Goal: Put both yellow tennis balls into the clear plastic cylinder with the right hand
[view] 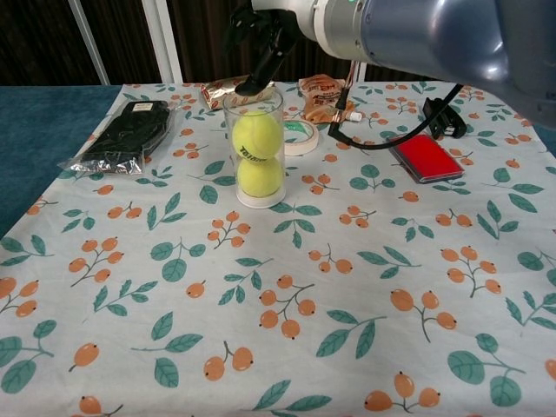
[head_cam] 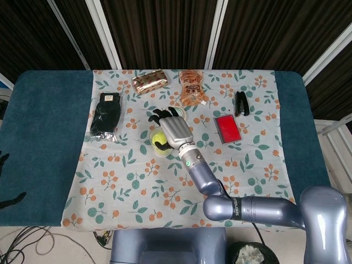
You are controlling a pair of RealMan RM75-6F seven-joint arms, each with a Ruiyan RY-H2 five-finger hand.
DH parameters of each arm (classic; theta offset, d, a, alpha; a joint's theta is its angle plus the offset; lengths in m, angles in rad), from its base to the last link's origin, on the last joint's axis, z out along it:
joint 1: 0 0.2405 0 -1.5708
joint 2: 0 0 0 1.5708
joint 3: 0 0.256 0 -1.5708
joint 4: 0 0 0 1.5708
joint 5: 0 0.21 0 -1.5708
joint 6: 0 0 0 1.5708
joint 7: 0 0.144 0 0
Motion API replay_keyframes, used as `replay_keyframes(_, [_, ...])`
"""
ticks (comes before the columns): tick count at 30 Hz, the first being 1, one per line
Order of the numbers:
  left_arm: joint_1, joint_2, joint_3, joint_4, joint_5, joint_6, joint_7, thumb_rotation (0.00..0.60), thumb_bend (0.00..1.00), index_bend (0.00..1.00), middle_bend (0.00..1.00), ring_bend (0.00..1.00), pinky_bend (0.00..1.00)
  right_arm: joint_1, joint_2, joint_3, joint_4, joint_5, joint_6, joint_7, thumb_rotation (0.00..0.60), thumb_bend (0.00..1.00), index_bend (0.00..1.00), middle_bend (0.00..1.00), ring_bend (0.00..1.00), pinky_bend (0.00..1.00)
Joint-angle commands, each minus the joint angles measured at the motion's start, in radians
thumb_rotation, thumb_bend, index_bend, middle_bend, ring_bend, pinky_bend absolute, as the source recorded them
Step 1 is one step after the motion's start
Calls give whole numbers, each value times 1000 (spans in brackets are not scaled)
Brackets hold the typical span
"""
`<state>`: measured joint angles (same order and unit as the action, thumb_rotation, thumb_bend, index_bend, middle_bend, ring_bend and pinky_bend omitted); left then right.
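Directly above the upright clear plastic cylinder near the bench's far middle, the right hand is hovering empty with fingers spread, while both yellow tennis balls are sitting stacked along the cylinder's vertical axis beneath it.

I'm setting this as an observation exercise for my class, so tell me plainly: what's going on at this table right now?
The robot's right hand hovers just above a clear plastic cylinder standing upright on the flowered tablecloth. Its fingers are spread and hold nothing. Both yellow tennis balls are inside, the upper ball stacked on the lower ball. A roll of tape lies just behind the cylinder. The left hand sits idle at the table's left side.
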<state>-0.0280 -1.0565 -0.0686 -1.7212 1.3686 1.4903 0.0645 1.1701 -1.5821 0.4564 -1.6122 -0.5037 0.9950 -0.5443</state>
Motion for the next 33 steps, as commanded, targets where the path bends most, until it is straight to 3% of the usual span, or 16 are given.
replay_keyframes(1, [0, 0, 0, 0, 0, 0, 0, 600, 14, 106, 4, 0, 5, -34, 40, -4, -39, -36, 27, 29, 600, 361, 267, 135, 137, 0])
replay_keyframes(6, [0, -2, 2, -2, 5, 1, 3, 600, 14, 105, 4, 0, 5, -134, 128, -56, -122, -157, 88, 83, 600, 361, 267, 134, 117, 0])
replay_keyframes(13, [-1, -9, 6, -2, 9, 0, 18, 600, 14, 105, 4, 0, 5, -326, 257, -195, -206, -425, 218, 194, 600, 361, 266, 134, 115, 0])
replay_keyframes(19, [-6, -22, 12, -1, 13, -6, 52, 600, 14, 98, 6, 0, 2, -534, 393, -366, -266, -706, 367, 341, 600, 361, 267, 135, 116, 0])
replay_keyframes(27, [-12, -41, 19, 4, 27, -11, 70, 600, 14, 95, 6, 0, 0, -766, 478, -556, -182, -918, 532, 468, 600, 360, 267, 135, 116, 0])
replay_keyframes(33, [-16, -52, 22, 10, 35, -12, 87, 600, 14, 94, 6, 0, 0, -862, 478, -601, -98, -932, 566, 481, 600, 360, 260, 135, 115, 0])
